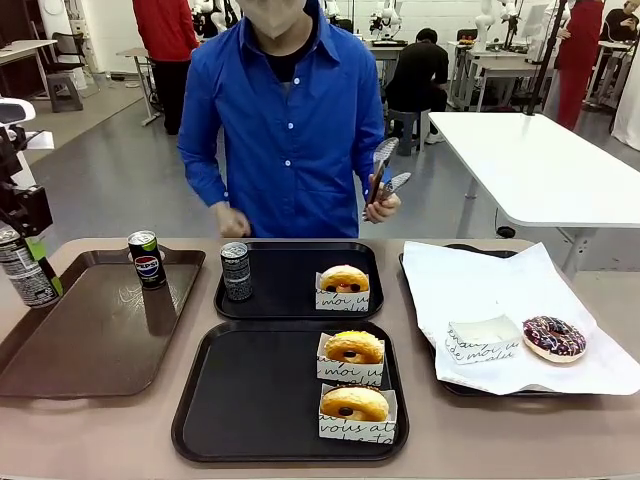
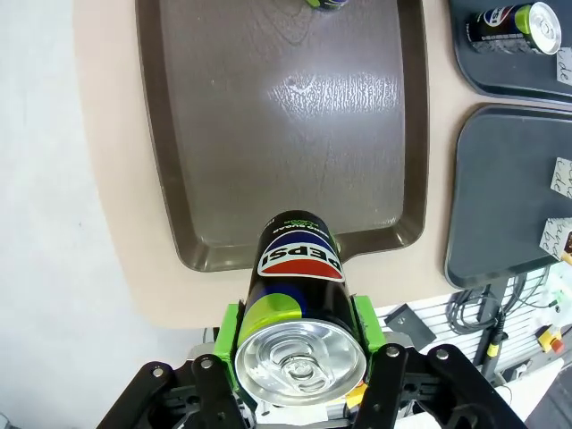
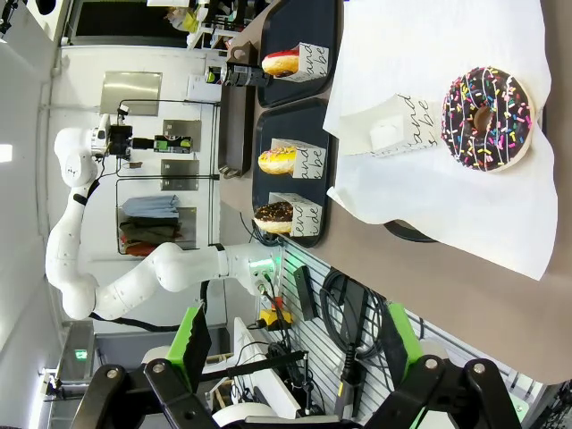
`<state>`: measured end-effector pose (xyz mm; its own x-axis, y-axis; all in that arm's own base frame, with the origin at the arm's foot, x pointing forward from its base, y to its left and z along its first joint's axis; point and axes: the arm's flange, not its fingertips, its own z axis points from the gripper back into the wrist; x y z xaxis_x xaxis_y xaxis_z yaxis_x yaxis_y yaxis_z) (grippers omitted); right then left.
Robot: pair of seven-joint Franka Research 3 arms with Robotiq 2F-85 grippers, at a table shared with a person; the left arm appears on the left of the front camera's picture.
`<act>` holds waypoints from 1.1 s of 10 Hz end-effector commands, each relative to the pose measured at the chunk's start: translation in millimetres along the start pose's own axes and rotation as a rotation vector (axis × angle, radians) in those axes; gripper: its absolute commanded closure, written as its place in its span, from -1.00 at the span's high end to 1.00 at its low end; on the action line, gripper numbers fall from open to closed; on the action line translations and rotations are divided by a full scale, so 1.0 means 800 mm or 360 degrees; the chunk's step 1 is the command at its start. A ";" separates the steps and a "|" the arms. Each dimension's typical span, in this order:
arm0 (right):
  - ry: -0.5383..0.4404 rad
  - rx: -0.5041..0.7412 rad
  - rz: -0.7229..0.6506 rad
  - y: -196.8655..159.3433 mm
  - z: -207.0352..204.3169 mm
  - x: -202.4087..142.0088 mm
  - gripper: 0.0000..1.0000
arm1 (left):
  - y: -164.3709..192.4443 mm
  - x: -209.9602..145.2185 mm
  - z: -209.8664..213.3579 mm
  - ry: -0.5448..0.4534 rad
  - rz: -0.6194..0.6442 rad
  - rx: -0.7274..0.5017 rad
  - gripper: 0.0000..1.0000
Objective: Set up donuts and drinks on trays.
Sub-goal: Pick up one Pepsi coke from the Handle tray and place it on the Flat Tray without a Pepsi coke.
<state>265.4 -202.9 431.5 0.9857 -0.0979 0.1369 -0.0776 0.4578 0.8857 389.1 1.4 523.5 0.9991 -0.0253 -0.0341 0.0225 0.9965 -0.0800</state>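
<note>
Three donuts are already sitting in sleeves on the two black trays: one on the far tray (image 1: 299,254) beside a grey-patterned can (image 1: 236,271), and two on the near tray (image 1: 250,400), which is holding no drink yet. The left hand (image 2: 299,344) is gripping a Pepsi can (image 2: 299,295) between its green pads, lifted off the left end of the worktop (image 1: 100,430) above the brown tray (image 1: 90,330), where another can (image 1: 147,259) is standing. The sprinkled chocolate donut (image 1: 554,337) is lying unsleeved on the white paper (image 1: 480,280), beside an empty sleeve (image 1: 482,338). The right hand (image 3: 290,344) is hanging wide open, holding nothing. The person is holding tongs (image 1: 385,180). I judge the job roughly half finished.
</note>
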 end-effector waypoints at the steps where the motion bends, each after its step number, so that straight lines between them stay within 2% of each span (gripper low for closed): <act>1: -0.0009 0.0026 0.0021 -0.001 0.001 0.001 1.00 | 0.000 0.000 0.000 -0.0001 0.0001 0.0000 0.16; 4: -0.0009 0.0026 0.0021 -0.001 0.001 0.001 1.00 | -0.112 0.017 0.032 -0.0206 -0.0344 0.0149 0.16; 6: -0.0009 0.0026 0.0021 -0.001 0.001 0.001 1.00 | -0.190 0.010 0.051 -0.0318 -0.0568 0.0253 0.16; 9: -0.0009 0.0026 0.0021 -0.001 0.001 0.001 1.00 | -0.295 0.010 0.052 -0.0351 -0.0902 0.0367 0.16; 11: -0.0009 0.0026 0.0021 -0.001 0.001 0.001 1.00 | -0.349 0.004 0.036 -0.0353 -0.1068 0.0428 0.16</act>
<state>265.5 -202.6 431.6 0.9859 -0.0971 0.1366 -0.0777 0.4579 0.8856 380.8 -267.1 571.7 0.7800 -0.6110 0.1353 0.5842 0.7884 0.1928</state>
